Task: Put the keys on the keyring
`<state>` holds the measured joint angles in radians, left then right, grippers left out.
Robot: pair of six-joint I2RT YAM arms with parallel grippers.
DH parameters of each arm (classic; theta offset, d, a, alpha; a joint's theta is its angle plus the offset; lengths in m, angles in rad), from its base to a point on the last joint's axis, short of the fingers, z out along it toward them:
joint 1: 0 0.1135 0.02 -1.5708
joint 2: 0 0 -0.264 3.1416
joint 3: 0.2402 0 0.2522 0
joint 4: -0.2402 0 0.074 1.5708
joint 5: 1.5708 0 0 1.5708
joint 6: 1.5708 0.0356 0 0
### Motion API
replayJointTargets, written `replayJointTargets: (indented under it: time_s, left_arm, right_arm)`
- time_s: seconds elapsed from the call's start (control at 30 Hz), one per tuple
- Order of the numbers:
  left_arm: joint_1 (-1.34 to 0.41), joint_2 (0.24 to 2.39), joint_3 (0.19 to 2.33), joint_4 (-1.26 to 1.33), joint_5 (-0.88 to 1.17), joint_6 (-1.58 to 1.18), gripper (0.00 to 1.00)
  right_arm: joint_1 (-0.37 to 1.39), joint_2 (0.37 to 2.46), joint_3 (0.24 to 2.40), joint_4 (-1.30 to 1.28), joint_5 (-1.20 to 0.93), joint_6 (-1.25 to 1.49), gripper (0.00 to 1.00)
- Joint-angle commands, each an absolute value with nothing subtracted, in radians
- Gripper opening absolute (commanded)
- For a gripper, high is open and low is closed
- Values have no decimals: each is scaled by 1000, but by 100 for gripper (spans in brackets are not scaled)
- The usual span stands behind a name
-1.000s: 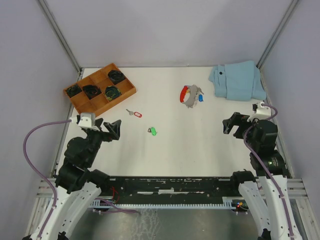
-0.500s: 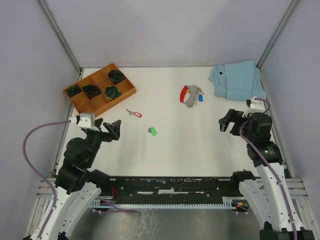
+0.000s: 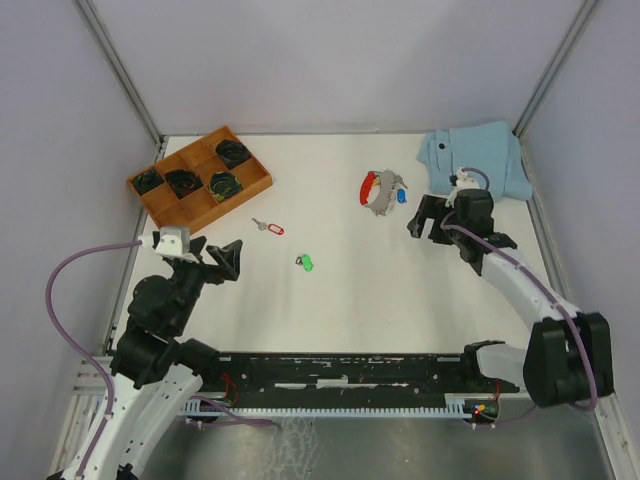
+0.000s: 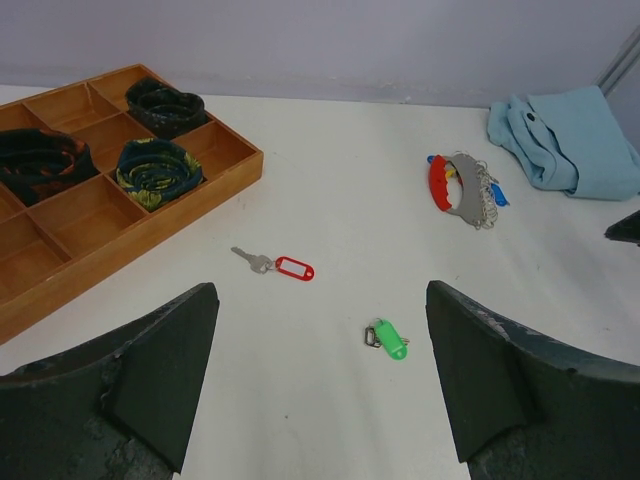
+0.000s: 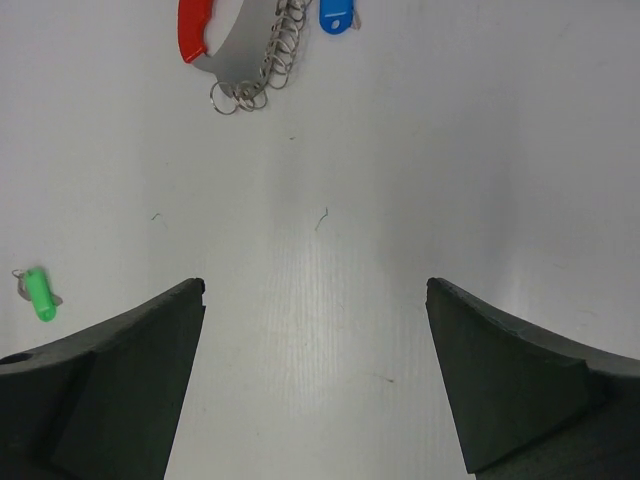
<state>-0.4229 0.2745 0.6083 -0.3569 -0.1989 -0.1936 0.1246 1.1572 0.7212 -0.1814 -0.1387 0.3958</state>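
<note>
The red-tagged key (image 3: 269, 228) lies on the white table left of centre, also in the left wrist view (image 4: 283, 266). The green-tagged key (image 3: 306, 263) lies nearer, seen too in the left wrist view (image 4: 388, 338) and right wrist view (image 5: 38, 293). The keyring (image 3: 381, 190), with red band, grey strap and blue tag, lies at the back centre-right; it shows in the left wrist view (image 4: 459, 187) and right wrist view (image 5: 236, 40). My left gripper (image 3: 225, 259) is open and empty, left of the keys. My right gripper (image 3: 421, 220) is open and empty, just right of the keyring.
A wooden compartment tray (image 3: 250, 186) with dark coiled items stands at the back left. A folded light blue cloth (image 3: 478, 160) lies at the back right, behind the right gripper. Grey walls enclose the table.
My right arm has reached forward and left from the table's right edge toward the keyring. The left arm and all objects have not moved.
</note>
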Motion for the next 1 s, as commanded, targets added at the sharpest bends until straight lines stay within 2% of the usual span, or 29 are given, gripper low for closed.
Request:
replayJointTargets:
  time_s: [0.0, 0.23, 0.47, 0.63, 0.97]
  left_arm:
    - [-416, 262, 609, -304, -177, -166, 91]
    - [-415, 258, 609, -301, -170, -166, 91]
    - [-414, 258, 606, -298, -159, -167, 91]
    - [-414, 255, 606, -298, -156, -167, 91]
    - [-415, 250, 604, -298, -155, -167, 91]
  right_arm:
    - [244, 1342, 847, -14, 28, 371, 100]
    - [362, 1696, 1070, 16, 255, 353, 97]
    - [413, 1964, 1309, -37, 376, 387, 92]
    - [423, 2070, 1421, -116, 466, 441, 90]
    - [422, 2217, 1625, -292, 491, 486, 80]
